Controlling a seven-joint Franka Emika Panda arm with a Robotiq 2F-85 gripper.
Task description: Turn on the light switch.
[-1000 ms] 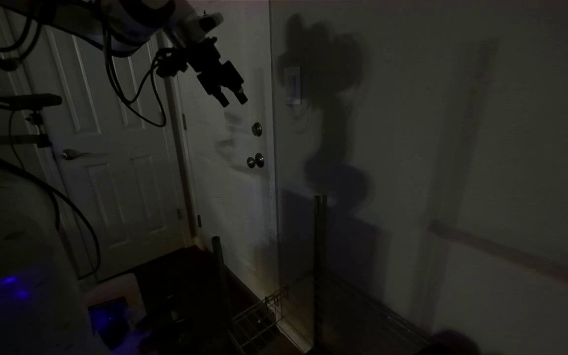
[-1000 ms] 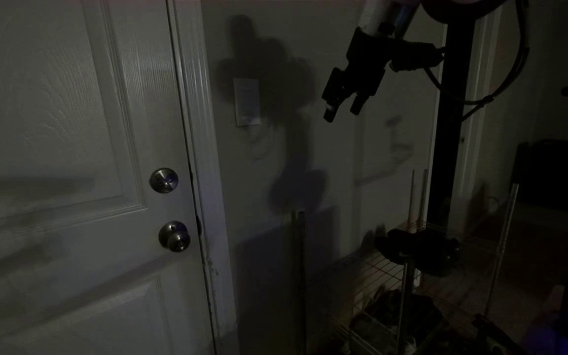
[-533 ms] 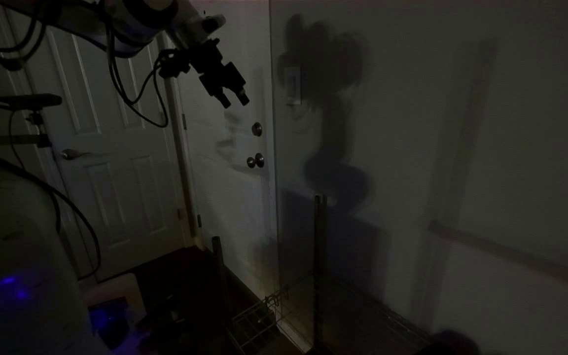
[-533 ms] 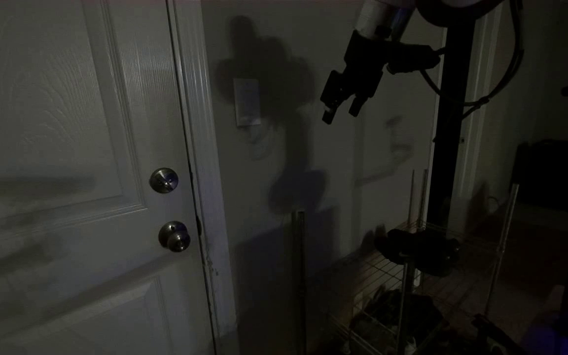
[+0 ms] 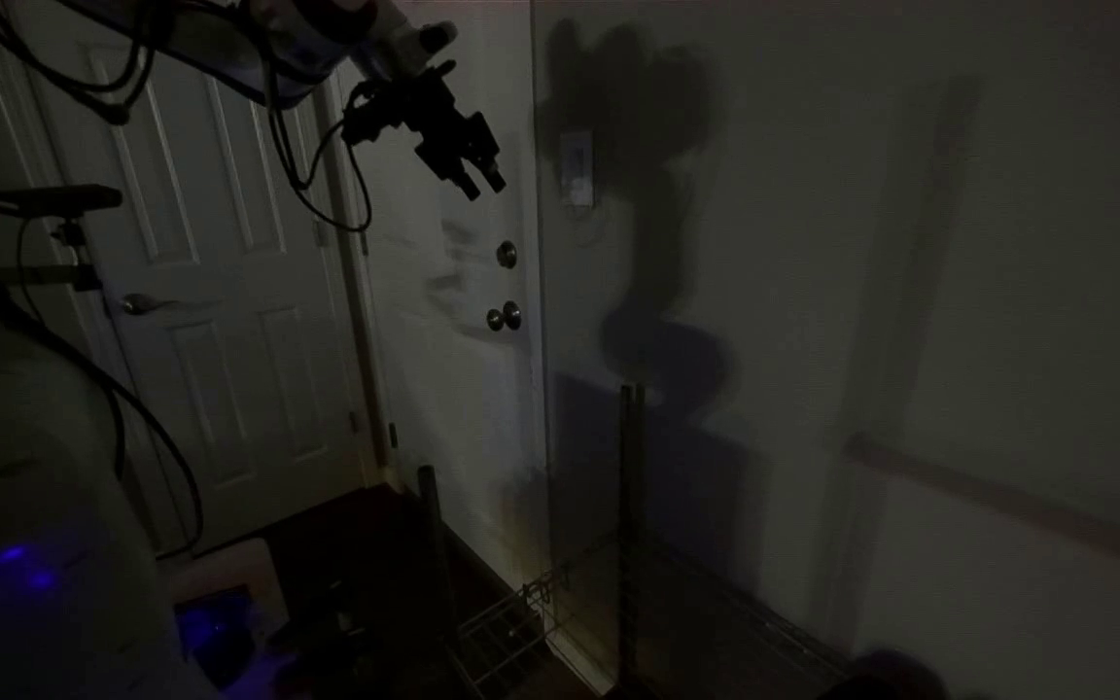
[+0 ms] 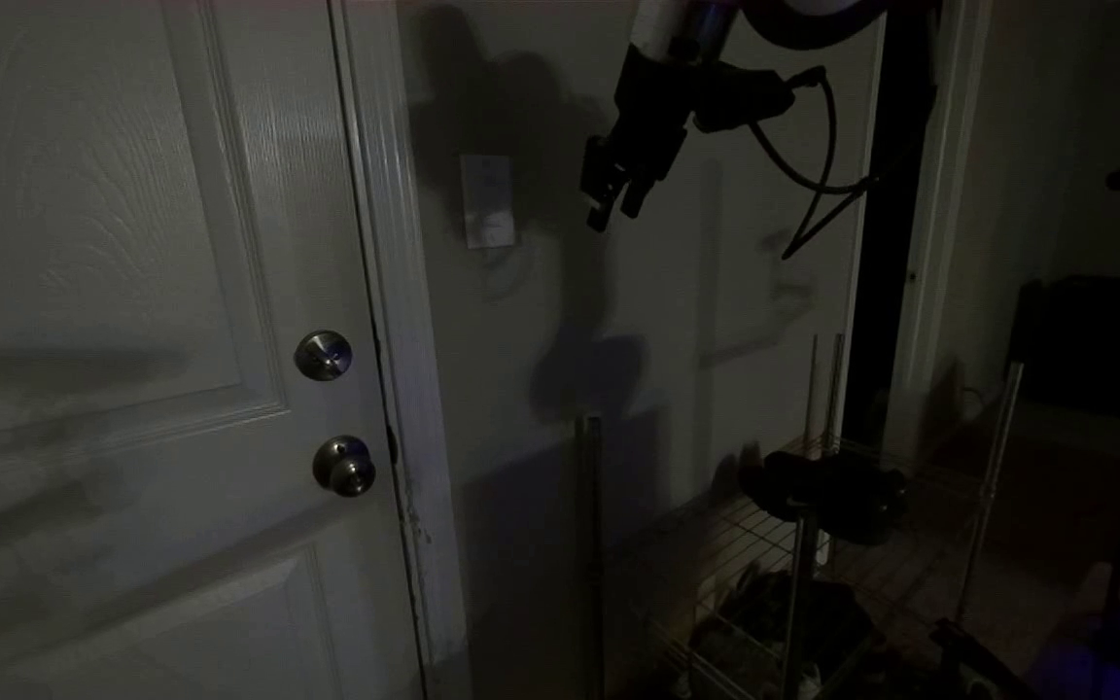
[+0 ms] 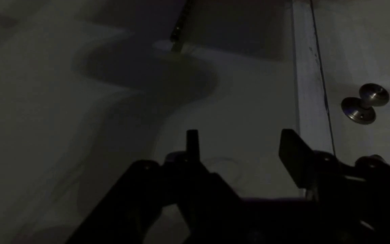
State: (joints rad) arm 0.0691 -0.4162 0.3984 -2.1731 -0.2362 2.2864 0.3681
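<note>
The light switch (image 6: 488, 201) is a small white plate of rectangular form, fixed on the wall (image 5: 784, 292) beside the white panelled door (image 6: 103, 243), on the side of its round knob (image 6: 344, 467), near the frame (image 6: 395, 243) and higher than the deadbolt (image 6: 324, 356). Its long axis stands upright, like the edge of the door, and its flat face looks out from the wall into the room. In both exterior views the lower part of the plate is paler, while the upper part is greyer and lies in a broad dark shadow (image 5: 638, 107). Inside its border a narrower rectangle (image 5: 577, 167) can be seen faintly. Small details on the plate are too dim for reading, and I cannot tell to which position the switch is set.

The gripper (image 7: 240, 149) has its two fingers (image 7: 192, 145) apart; in the wrist view, bare wall shows between them, next to the frame of the door. It hangs apart from the switch. In an exterior view, the gripper on the robot arm (image 5: 302, 44) is seen against the door, higher than the deadbolt. A wire rack (image 6: 798, 603) stands low beside the door, on the same side as the knob, and another panelled door (image 5: 254, 292), with a lever handle (image 5: 145, 304), is seen on the side away from the knob.
</note>
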